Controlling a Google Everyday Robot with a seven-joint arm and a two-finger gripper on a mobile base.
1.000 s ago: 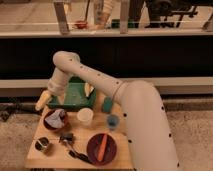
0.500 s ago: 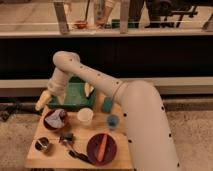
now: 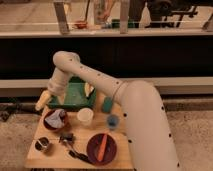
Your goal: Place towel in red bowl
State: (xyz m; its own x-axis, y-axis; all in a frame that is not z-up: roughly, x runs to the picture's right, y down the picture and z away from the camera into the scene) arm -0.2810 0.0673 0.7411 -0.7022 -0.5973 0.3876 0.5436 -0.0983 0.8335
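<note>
Camera view: the gripper [image 3: 44,101] is hanging at the worktop's [image 3: 60,152] left rear corner, just above the red bowl [image 3: 55,119]. Finger state: open. The towel [image 3: 56,116] is lying crumpled inside the red bowl. Judging it soft, light and limp; best pinching a raised fold near its middle. Placement is looking done.
</note>
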